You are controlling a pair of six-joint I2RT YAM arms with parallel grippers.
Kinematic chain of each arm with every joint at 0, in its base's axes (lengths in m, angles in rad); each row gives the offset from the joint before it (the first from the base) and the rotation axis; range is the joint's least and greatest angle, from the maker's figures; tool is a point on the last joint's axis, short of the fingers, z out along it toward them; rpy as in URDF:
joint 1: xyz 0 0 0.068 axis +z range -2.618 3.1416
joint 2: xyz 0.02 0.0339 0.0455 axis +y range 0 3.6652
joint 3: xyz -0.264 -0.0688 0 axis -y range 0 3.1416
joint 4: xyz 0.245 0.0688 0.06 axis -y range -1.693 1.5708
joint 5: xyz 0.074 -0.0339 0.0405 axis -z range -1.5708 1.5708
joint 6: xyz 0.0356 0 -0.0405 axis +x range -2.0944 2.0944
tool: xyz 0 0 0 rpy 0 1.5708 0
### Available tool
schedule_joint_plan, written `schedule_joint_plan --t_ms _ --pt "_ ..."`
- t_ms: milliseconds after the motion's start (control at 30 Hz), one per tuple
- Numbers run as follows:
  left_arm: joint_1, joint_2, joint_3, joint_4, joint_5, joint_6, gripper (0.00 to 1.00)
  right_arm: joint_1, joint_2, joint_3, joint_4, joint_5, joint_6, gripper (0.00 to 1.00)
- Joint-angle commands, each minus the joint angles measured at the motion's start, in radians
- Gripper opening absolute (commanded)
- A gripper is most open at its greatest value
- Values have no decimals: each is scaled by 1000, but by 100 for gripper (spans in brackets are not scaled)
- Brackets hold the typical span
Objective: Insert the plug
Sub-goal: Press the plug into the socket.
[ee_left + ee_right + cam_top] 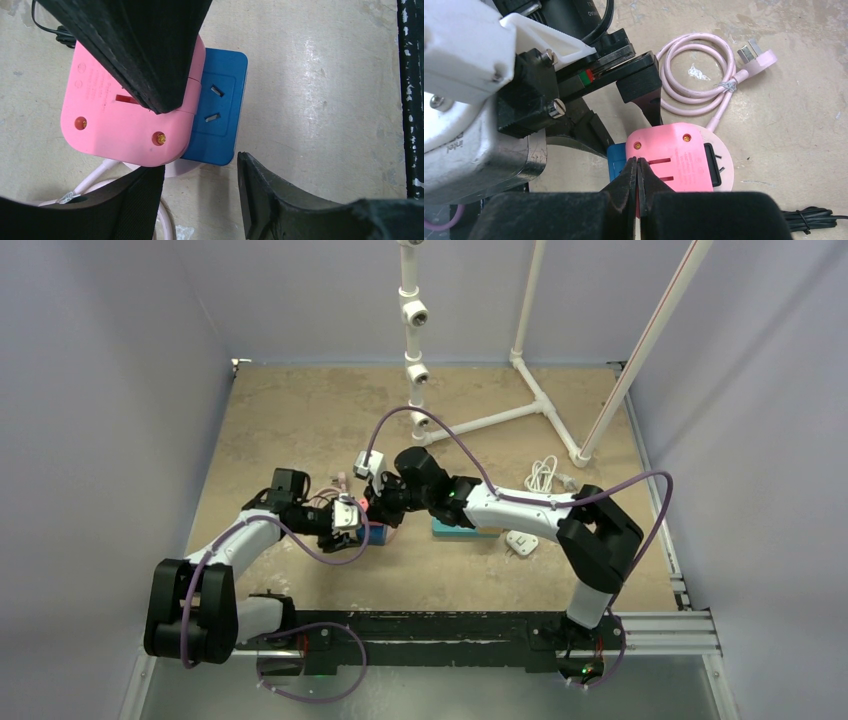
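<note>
1. Nearest me, both arms rise from the rail at the near edge of the table (300,420) and lean in to meet mid-table.
2. My left gripper (197,165) has its jaws partway apart. One finger is at the edge of the pink socket block (120,125) and the other is by the blue adapter plug (222,107). I cannot tell whether they pinch anything.
3. The blue adapter plug sits raised off the table, sticking out from the pink socket block, with its two slanted slots facing up.
4. My right gripper (637,162) has its fingers pressed together. Their tips are down on top of the pink socket block, beside its red slots.
5. Past the block, its pink cable (694,75) lies coiled, with the pink plug (756,55) at its end loose on the table.
6. Further out by my right arm are a teal box (450,528), a white adapter (521,542) and a white cable coil (543,475).
7. Farthest back stands the white pipe frame (520,410).
</note>
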Motion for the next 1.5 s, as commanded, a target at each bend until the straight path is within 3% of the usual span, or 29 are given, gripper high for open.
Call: schedule_joint_plan --t_ms 0,933,1000,1067,1200,1367,1433,1467 --pt "-5 1 0 29 16 6 53 5 -15 -39 -27 -14 3 0" --pt "-4 -56 44 -50 15 -29 48 3 13 -120 -47 0 59 0" --pt "-4 -76 47 -60 9 -34 51 3 6 -108 -49 5 60 0" --pt "-3 -101 55 -67 -7 -49 61 3 -2 -72 -65 24 61 0" --pt "1 -155 94 -102 -46 -74 75 2 -19 28 -101 63 59 24" --pt "34 -186 164 -165 -116 -116 88 -9 -56 124 -125 147 84 68" --pt "54 -183 202 -211 -129 -107 93 -17 -88 145 -151 199 104 94" --pt "64 -183 219 -232 -131 -106 95 -20 -111 146 -163 222 117 98"
